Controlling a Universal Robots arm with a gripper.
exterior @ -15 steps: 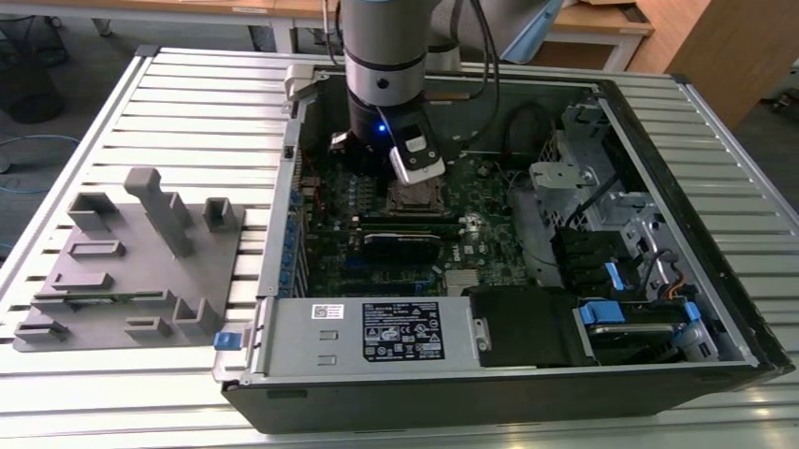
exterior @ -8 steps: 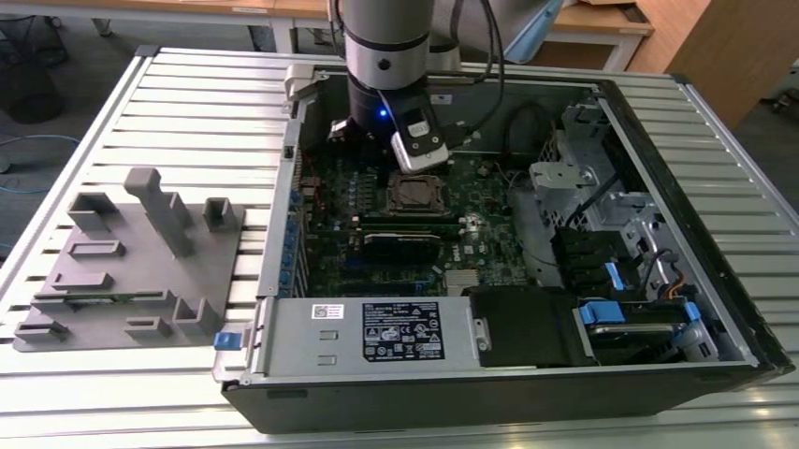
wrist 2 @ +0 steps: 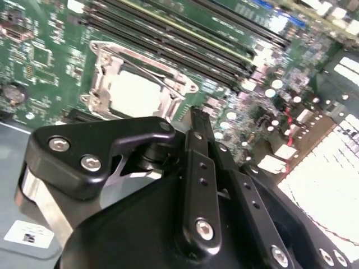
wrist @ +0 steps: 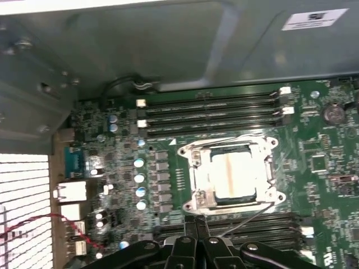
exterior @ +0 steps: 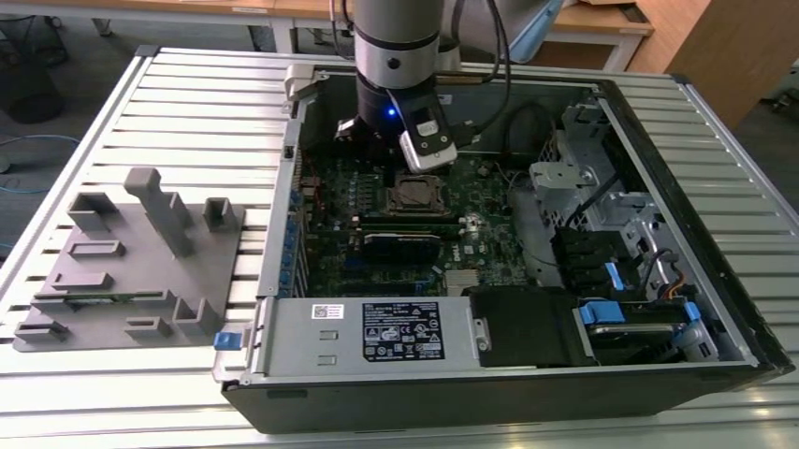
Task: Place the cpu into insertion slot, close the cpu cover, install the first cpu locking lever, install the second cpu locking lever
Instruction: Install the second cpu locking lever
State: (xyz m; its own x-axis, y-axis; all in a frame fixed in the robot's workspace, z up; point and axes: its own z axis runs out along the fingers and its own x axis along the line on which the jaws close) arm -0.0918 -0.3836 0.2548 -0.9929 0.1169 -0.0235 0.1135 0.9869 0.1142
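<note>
Your cpu (wrist: 234,175) already sits flat in the insertion slot (wrist: 193,174), its pale metal top showing through the window of the cpu cover (wrist: 268,168), which lies down over it, so the seating and the cover look done to you. The thin wire locking levers run along the socket's edges; one (wrist: 247,220) angles off toward the memory slots (wrist: 210,115), and by my reading it is not yet tucked under its hook, though the wire is too fine to be sure. That would explain why your gripper (wrist: 196,228) hangs just beside that edge of the socket: in both wrist views its fingers (wrist 2: 200,168) are pressed together with nothing between them, a narrow tip suited to pushing a wire. In the exterior view the arm (exterior: 397,56) stands nearly upright inside the open computer case (exterior: 699,234), wrist pointed down at the green board.
</note>
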